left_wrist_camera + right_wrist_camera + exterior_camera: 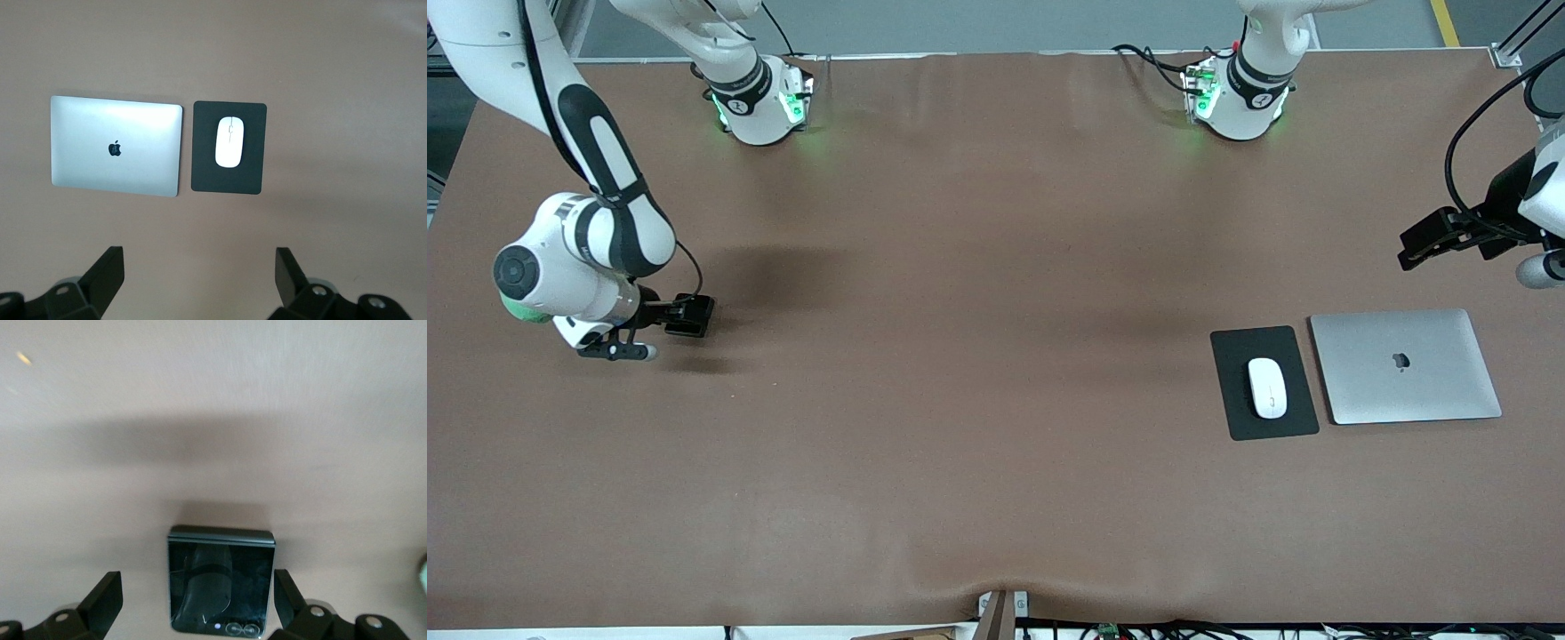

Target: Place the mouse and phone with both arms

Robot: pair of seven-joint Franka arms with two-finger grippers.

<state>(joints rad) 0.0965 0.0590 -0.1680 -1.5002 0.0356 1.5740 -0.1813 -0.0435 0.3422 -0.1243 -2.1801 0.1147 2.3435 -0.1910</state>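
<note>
Already the mouse [1267, 388] sits on its pad [1263, 382], so the phone [220, 587] matters: it lies on the table between the right gripper's [193, 600] open fingers, unclamped, while the left gripper [197, 280] waits, open and empty.

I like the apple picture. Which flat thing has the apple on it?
The silver laptop, lying closed beside the black mouse pad. The pad carries only the white mouse.
</note>
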